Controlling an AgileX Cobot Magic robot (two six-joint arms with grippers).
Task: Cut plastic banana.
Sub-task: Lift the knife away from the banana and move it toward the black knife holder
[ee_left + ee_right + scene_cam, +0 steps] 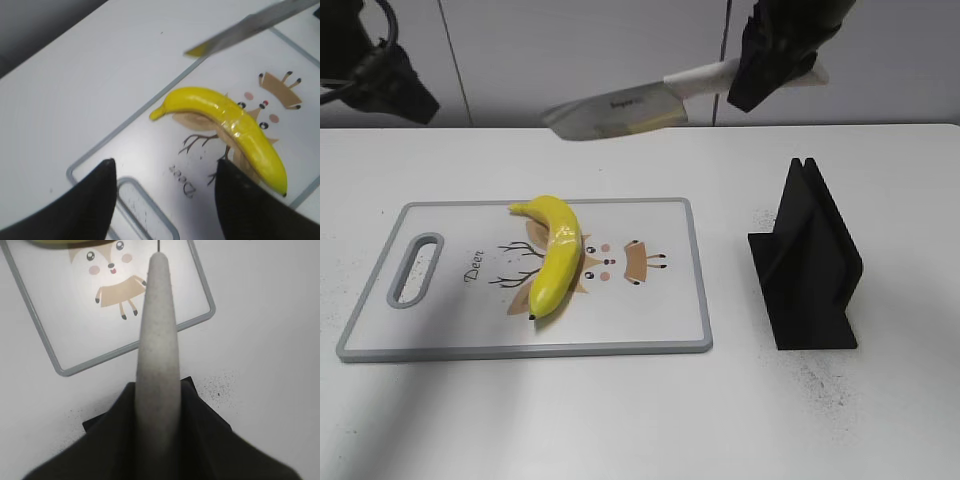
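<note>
Two arms share the job, and the step in hand looks like the approach: the right gripper [775, 65], at the top right of the exterior view, has its jaws clamped on the pale handle of a knife [620, 112], whose blade hangs level in the air above the far edge of the board [650, 320], well clear of the fruit. The banana [553, 255] lies uncut on the board, left of centre in that view, its stem end toward the back and its dark tip toward the front, over the printed deer. The left gripper [165, 200] hovers above the board's handle-slot end with its jaws apart and nothing between them. The next move, I judge, calls for bringing the blade forward and down across the banana, probably at its middle, edge turned downward; the left gripper may need to steady the fruit, since a glossy curved toy could roll or slide under pressure. The desk [620, 420] is white and plain, with dark specks around a black knife stand [810, 265] at the right of the exterior view. Behind it runs a pale panelled wall.
</note>
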